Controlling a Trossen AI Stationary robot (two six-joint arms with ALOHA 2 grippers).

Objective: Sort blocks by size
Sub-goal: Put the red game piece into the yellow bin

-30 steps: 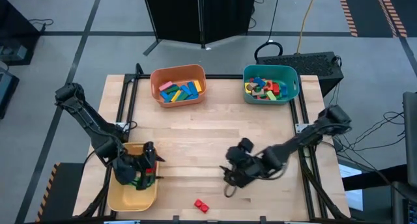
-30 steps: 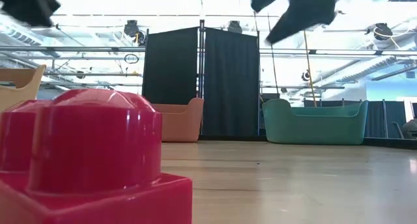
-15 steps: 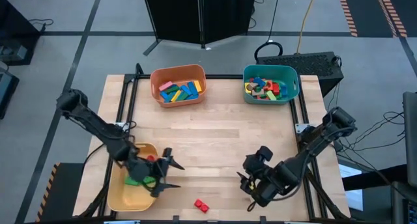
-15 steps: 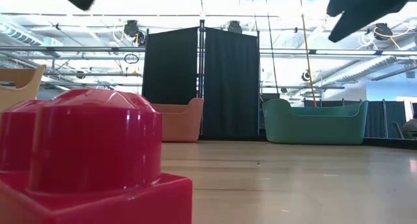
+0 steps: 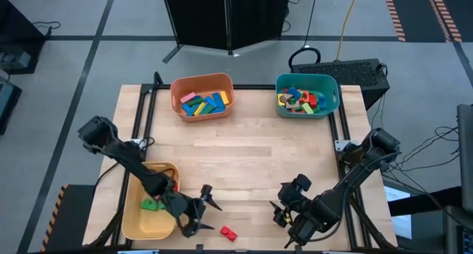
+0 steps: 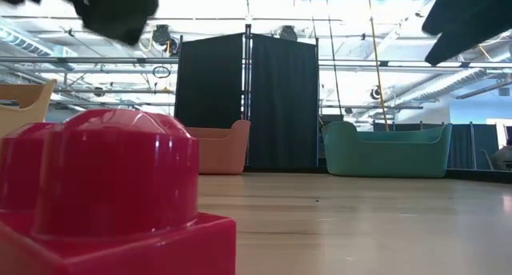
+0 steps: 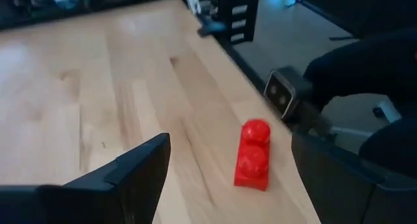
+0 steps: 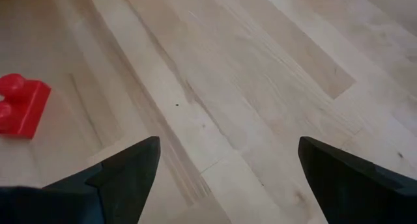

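A small red two-stud brick (image 5: 228, 232) rests on its flat underside, studs up, near the table's front edge; it fills the lower left of the low view (image 6: 104, 195). My left gripper (image 5: 208, 215) hovers open just left of it, between it and the yellow bin, and its wrist view shows the brick (image 7: 253, 154) ahead, between the spread fingers but apart from them. My right gripper (image 5: 282, 218) stands open to the brick's right, above bare wood. The brick (image 8: 19, 103) lies off to one side in its wrist view.
A yellow bin (image 5: 151, 210) at the front left holds a green block (image 5: 153, 204) and a red one. An orange bin (image 5: 202, 97) and a teal bin (image 5: 307, 94), both with several blocks, stand at the far edge. Bare wood lies between.
My left gripper has left the yellow bin, going right and toward the near edge, sinking and rolling as it nears the red brick. My right gripper has drawn back toward the near right corner. Both have stayed open. The brick has not moved.
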